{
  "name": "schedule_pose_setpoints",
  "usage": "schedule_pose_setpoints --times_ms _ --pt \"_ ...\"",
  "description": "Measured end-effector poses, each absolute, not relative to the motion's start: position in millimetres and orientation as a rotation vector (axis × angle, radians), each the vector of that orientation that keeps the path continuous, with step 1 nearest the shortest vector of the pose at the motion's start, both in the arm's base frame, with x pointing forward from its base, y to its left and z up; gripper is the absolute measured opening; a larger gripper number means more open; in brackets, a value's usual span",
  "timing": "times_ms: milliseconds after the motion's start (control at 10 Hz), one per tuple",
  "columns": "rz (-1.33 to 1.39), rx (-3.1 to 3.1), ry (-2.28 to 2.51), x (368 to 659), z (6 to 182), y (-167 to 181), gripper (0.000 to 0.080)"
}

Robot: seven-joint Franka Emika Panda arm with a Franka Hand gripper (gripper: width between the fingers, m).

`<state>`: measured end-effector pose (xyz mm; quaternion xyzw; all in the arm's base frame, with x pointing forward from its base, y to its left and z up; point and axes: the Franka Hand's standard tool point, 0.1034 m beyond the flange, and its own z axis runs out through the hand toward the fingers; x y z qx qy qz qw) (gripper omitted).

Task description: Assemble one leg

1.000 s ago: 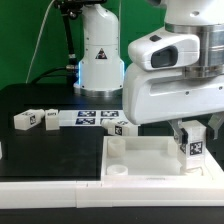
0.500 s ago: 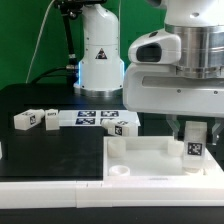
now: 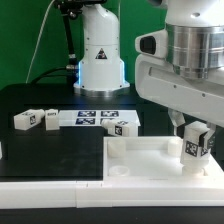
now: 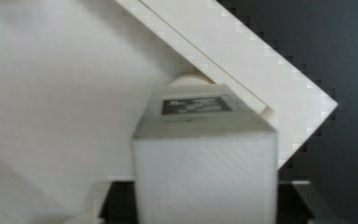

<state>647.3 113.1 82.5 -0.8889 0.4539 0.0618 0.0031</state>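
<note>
**Claw clenched on a leg in the tray**

The claw [image 3: 195, 131] is clamped on a small white leg [image 3: 196, 149]. It stands at the exterior view's right, in the near right corner of the tray [image 3: 140, 158], with its tag facing the room. In the wrist view the leg [image 4: 202, 160] fills the gap between the jaws. Since a second ago the wrist has turned, and the leg now sits slightly tilted.

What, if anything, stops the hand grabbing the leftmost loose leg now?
Probably not reachable yet: the hand is shut on another leg at the tray. The loose leg itself lies uncovered.
</note>
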Motion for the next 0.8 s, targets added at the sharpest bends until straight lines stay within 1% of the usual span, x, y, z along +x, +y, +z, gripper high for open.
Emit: schedule_pose_setpoints --times_ms 100,200,300,500,800 --pt "0.199 -2.777 1.432 647.5 82.5 112.5 0.0290" --pt "0.199 -2.790 1.403 647.1 82.2 113.1 0.0364" --pt "0.199 -2.812 1.353 647.1 82.1 113.2 0.0364" --pt "0.196 -2.883 1.182 645.8 81.6 119.2 0.0621" --pt "0.189 -3.025 0.655 644.4 81.0 122.8 0.0643"
